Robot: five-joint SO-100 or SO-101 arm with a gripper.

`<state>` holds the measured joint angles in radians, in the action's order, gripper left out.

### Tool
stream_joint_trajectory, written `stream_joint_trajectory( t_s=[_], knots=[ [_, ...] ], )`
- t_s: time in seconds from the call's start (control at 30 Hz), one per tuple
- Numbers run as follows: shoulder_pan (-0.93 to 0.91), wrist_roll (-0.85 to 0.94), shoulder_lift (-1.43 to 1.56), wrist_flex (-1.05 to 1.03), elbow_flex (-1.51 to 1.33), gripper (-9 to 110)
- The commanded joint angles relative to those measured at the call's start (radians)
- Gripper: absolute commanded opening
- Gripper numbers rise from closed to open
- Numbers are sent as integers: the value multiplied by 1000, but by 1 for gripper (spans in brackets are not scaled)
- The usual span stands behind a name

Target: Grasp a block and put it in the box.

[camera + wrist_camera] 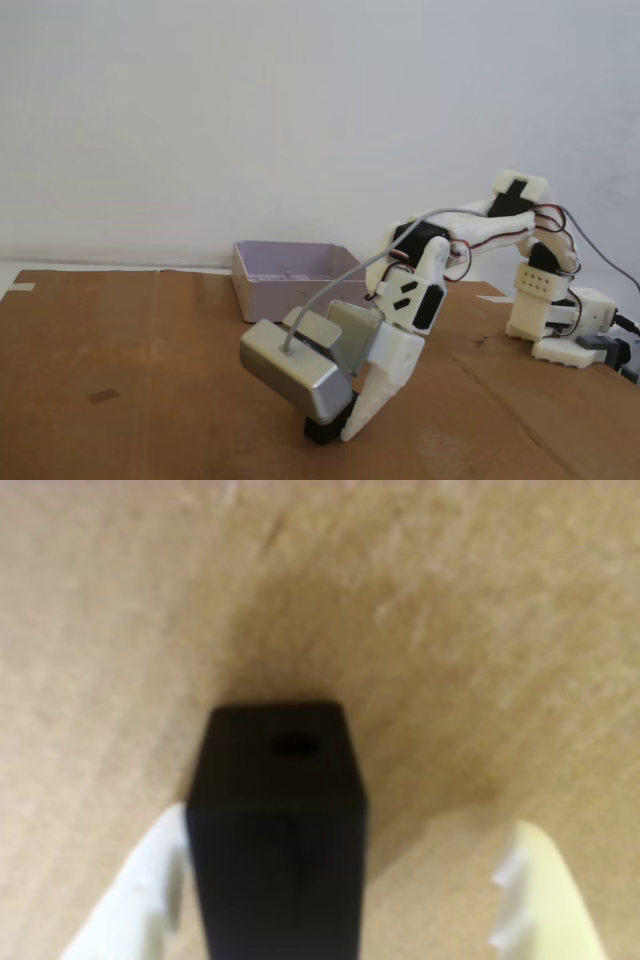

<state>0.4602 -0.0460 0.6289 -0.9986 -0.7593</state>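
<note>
Block is standing between the tips of the part-open claw at the wrist view's lower centre, hugging the left finger, long axis running up the frame, with the box lying behind, upper-left in the fixed view.

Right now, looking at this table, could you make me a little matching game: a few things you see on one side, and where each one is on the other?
Things:
1. block
2. box
3. grey metal casing
4. arm's base

Places (fixed view):
A. at the far right of the table
B. mounted on the arm beside the fingers, a cable running from it
C. down on the brown table between the white fingers
D. at the back of the table, near the wall

Pairs: 1-C, 2-D, 3-B, 4-A
</note>
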Motion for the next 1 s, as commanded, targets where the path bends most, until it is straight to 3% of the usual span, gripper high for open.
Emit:
stream_joint_trajectory(
  t_s=[0.0,0.67,0.97],
  knots=[
    [-2,8,44,15,101,35],
    [3,3,37,6,87,34],
    [2,6,34,6,91,7]
  ],
)
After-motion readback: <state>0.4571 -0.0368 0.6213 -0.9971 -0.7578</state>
